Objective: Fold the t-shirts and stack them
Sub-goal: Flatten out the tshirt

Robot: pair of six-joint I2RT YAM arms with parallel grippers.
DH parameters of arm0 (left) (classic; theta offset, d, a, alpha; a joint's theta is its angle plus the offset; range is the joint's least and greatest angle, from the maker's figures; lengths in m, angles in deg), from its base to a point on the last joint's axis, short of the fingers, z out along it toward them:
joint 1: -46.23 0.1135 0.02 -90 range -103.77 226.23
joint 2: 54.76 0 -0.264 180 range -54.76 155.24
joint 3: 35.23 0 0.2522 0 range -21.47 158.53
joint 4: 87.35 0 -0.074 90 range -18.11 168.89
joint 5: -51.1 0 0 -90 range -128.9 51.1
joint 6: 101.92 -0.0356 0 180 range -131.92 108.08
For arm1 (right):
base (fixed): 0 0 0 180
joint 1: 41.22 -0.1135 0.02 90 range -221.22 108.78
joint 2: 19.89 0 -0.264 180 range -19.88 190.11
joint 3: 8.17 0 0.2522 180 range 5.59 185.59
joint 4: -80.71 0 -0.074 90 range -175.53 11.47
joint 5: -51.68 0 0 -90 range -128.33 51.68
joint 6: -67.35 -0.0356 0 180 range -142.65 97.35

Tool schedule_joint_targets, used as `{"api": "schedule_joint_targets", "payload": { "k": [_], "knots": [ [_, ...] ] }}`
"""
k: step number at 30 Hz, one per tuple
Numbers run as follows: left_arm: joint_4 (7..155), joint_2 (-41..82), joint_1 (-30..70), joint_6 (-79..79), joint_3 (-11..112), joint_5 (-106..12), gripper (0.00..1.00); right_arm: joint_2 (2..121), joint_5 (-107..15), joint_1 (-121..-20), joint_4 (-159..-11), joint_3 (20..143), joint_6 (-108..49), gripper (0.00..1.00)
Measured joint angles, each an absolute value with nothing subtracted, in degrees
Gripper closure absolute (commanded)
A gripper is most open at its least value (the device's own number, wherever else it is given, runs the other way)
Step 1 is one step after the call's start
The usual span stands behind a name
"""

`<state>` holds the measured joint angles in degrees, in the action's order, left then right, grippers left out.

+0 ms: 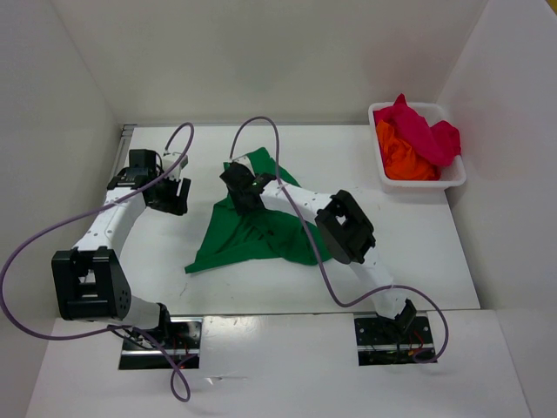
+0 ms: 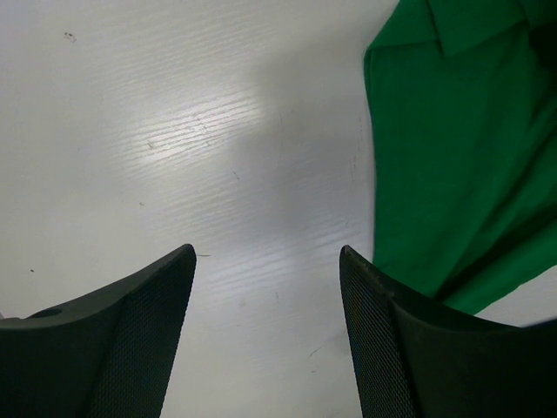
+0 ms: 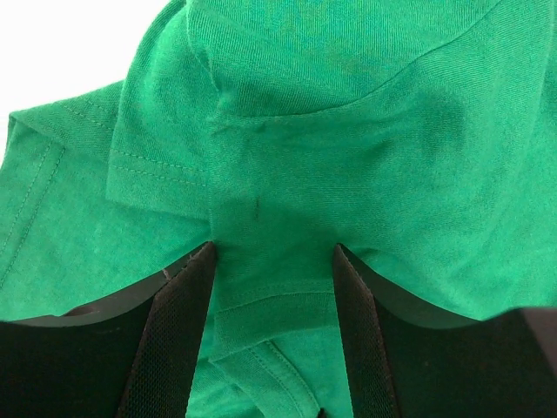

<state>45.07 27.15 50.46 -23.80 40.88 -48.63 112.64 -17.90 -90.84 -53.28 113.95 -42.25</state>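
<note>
The green t-shirt (image 1: 261,235) lies crumpled in a rough triangle at the table's middle. My right gripper (image 1: 244,189) is down on its far part; in the right wrist view (image 3: 272,248) the jaws stand apart with a folded seam of green cloth (image 3: 348,131) between them. My left gripper (image 1: 171,197) is open and empty over bare table, just left of the shirt; its wrist view (image 2: 265,252) shows the shirt's edge (image 2: 461,148) at the right. The orange t-shirt (image 1: 405,158) and the magenta-red t-shirt (image 1: 428,131) lie bunched in the basket.
The white basket (image 1: 453,177) stands at the back right, against the right wall. White walls close in the table at the left, back and right. Purple cables loop over both arms.
</note>
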Motion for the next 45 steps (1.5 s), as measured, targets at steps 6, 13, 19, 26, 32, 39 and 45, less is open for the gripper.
{"api": "schedule_joint_targets", "payload": {
  "k": [6,13,19,26,32,39,45],
  "knots": [
    [45.07,27.13,50.46,-23.82,40.88,-48.79,0.25,112.67,-17.20,-90.97,-52.78,113.99,-42.03,0.80],
    [44.98,27.15,50.46,-23.97,40.88,-49.64,0.25,112.56,-14.40,-90.95,-52.12,113.97,-42.51,1.00],
    [43.89,28.86,49.48,-25.48,41.64,-50.91,0.24,105.50,-11.23,-90.51,-50.11,108.73,-44.72,1.00],
    [42.51,34.06,43.14,-28.36,45.23,-51.28,0.24,80.30,-8.74,-83.32,-45.11,91.83,-53.92,1.00],
    [42.47,36.92,38.57,-29.89,48.81,-50.95,0.24,68.08,-5.81,-69.29,-37.92,79.18,-60.76,0.51],
    [42.84,39.68,31.05,-31.66,51.00,-48.61,0.24,67.55,-4.04,-70.25,-33.94,77.86,-62.42,0.47],
    [44.65,44.27,25.92,-32.34,54.82,-48.20,0.23,70.70,-9.73,-77.49,-41.22,81.43,-59.08,0.52]
  ]
}}
